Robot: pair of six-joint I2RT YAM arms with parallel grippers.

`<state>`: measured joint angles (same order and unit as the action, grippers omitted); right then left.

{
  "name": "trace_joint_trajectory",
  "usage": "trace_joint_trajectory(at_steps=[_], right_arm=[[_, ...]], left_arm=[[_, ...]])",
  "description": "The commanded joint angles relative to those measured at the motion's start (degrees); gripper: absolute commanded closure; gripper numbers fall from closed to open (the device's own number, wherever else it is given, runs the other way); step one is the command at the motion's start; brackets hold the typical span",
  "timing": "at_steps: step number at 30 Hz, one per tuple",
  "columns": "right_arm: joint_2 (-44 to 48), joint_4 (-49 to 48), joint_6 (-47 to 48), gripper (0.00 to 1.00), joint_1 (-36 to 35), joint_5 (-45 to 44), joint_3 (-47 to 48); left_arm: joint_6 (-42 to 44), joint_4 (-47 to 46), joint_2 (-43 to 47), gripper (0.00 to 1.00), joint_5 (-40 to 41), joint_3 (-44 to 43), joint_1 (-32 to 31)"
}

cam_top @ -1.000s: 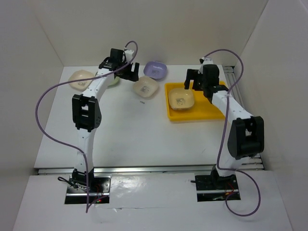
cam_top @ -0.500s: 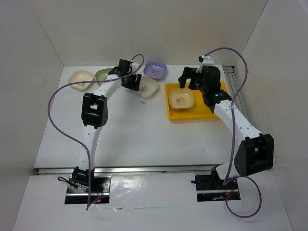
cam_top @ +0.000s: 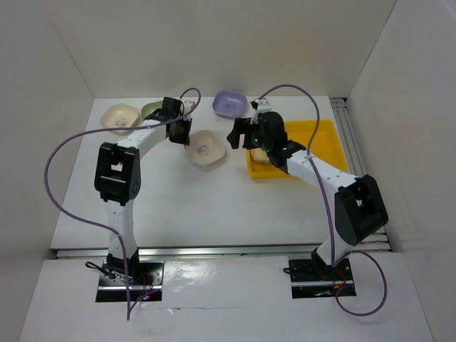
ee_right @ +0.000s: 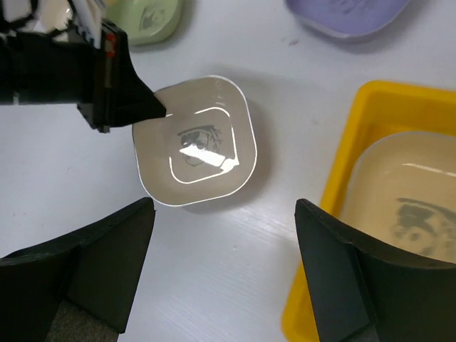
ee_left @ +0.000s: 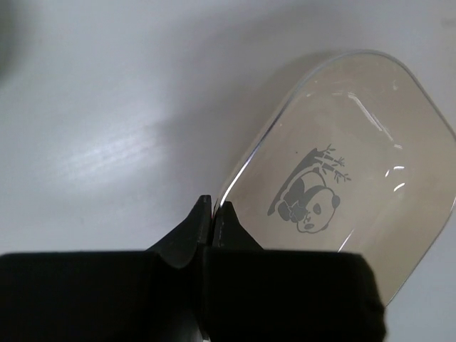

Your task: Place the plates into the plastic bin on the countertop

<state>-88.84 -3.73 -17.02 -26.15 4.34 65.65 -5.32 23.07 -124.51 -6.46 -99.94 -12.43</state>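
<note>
Open white counter [cam_top: 214, 199] is stretching wide across the near half, walls are closing in at the back and sides, and the yellow bin [cam_top: 324, 135] is sitting toward the right edge. The left fingers [ee_left: 212, 215] are clamping tight on the rim of a beige plate [cam_top: 205, 149] with a panda print. That plate is sitting out in the middle, near the bin's left wall but not touching it. The right fingers [cam_top: 237, 135] are hanging spread wide just beside that plate, on its bin side, gripping nothing. A cream plate [ee_right: 410, 203] is lying inside the bin, mostly covered by the right arm from above and cut off at the wrist view's edge. Along the back, a lavender plate [cam_top: 229, 103], a green plate [cam_top: 152, 110] and a second cream plate [cam_top: 120, 117] are sitting, the green one partly hidden behind the left arm. Whether the pinched plate is clearing the counter is hard to tell.
</note>
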Motion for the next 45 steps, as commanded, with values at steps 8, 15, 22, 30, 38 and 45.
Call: trace_joint_trajectory(at_steps=[8, 15, 22, 30, 38, 45], right_arm=[[-13.4, -5.7, 3.4, 0.14, -10.7, -5.5, 7.1], [-16.3, -6.2, 3.9, 0.3, -11.8, -6.4, 7.7], [-13.6, -4.2, 5.6, 1.0, -11.8, -7.7, 6.6], [-8.6, 0.3, 3.9, 1.0, -8.7, -15.1, 4.3], [5.2, 2.3, 1.4, 1.0, 5.5, -19.5, -8.2], [4.1, -0.3, 3.0, 1.0, 14.9, -14.1, -11.6]], left_arm=[[0.6, -1.3, 22.9, 1.0, -8.6, 14.6, 0.7], [1.1, 1.0, 28.9, 1.0, -14.3, 16.4, 0.1], [5.2, 4.0, 28.7, 1.0, -11.2, 14.5, -1.3], [5.8, 7.8, 27.7, 0.06, -9.9, 9.9, 0.0], [5.1, 6.1, 28.6, 0.0, -13.2, 13.0, 1.2], [4.6, 6.6, 25.9, 0.0, -13.2, 10.0, 0.0]])
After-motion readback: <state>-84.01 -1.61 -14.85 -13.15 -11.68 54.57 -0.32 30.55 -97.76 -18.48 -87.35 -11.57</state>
